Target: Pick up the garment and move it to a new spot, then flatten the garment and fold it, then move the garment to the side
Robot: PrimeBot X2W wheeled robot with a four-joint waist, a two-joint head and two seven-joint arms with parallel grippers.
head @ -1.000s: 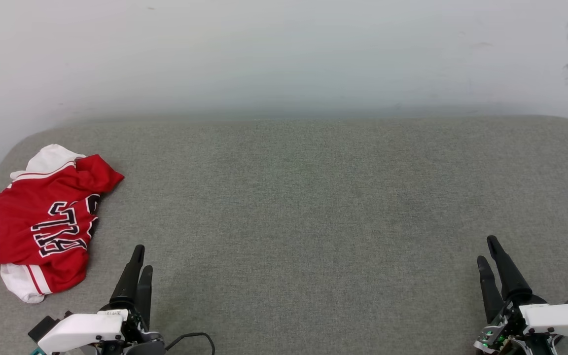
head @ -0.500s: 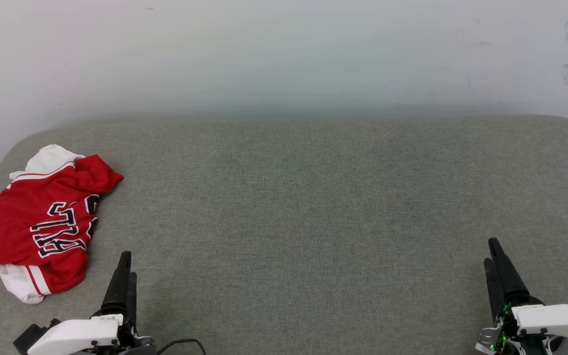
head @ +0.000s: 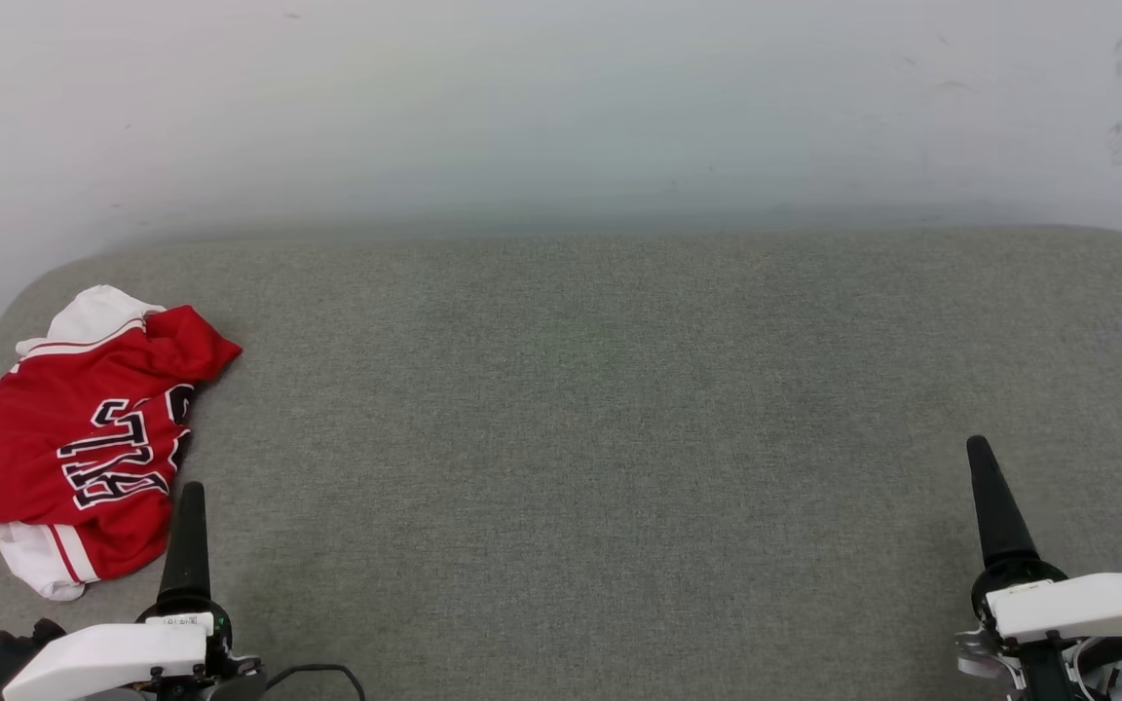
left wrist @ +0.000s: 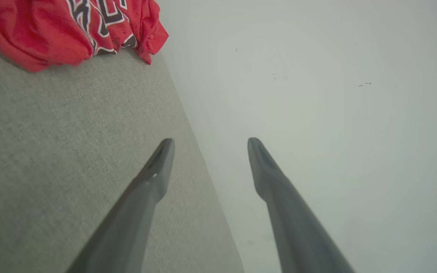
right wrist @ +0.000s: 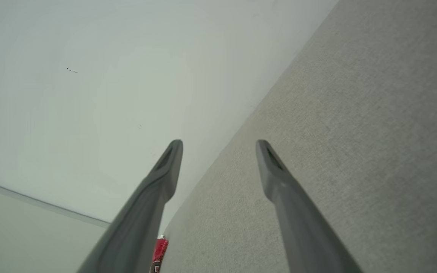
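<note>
Red and crumpled, the Bulls jersey (head: pixel 74 438) is seen in the head view at the left end of the grey upholstered surface (head: pixel 600 409). The left gripper (head: pixel 189 497) is near it and the right gripper (head: pixel 982 458) well apart. In the left wrist view, fingers are spread wide, nothing held. The right wrist view shows likewise. No step is judged done: lifting, flattening, folding and setting aside are left.

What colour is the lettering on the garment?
The lettering is black, outlined white; clearest in head view.

A grey fabric-covered surface (head: pixel 619 438) with rounded corners meets a plain, faintly scuffed white wall (head: pixel 561 107).
</note>
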